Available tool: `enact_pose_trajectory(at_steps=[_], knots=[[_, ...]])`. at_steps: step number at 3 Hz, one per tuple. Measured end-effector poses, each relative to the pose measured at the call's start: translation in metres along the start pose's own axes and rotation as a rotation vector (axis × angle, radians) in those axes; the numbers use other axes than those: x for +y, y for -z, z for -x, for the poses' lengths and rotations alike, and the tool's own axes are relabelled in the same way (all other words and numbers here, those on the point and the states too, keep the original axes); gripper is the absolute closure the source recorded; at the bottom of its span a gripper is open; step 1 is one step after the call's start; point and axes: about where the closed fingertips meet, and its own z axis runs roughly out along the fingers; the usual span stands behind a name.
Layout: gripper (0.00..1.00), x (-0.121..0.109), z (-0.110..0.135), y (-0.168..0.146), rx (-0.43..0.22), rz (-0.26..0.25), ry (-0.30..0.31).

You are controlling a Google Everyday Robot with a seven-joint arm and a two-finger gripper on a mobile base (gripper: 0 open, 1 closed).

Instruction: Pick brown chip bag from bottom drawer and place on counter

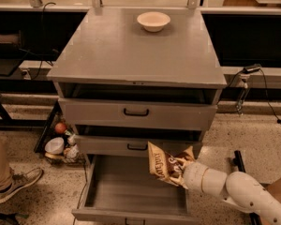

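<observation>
1. Lower left: shoe [16, 184] on the floor.
2. Bottom centre: drawer [131, 191] pulled open.
3. Top centre: bowl [153, 21] on the counter [122, 55].
4. Lower centre-right: bag [163, 162] tilted, lifted above the drawer's right rear.
5. Lower right: gripper [179, 171] clenched on the bag's lower edge.

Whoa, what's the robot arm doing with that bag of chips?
The robot's gripper is shut on the brown chip bag, holding it in the air over the right side of the open bottom drawer. The bag isn't on the counter yet; a white bowl sits up there.
</observation>
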Motion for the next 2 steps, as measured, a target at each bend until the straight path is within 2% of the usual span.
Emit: enact_pose_trajectory(at_steps=[2], knots=[[1.00, -0.0072, 0.0036, 0.0039, -0.008, -0.010, 0.017]])
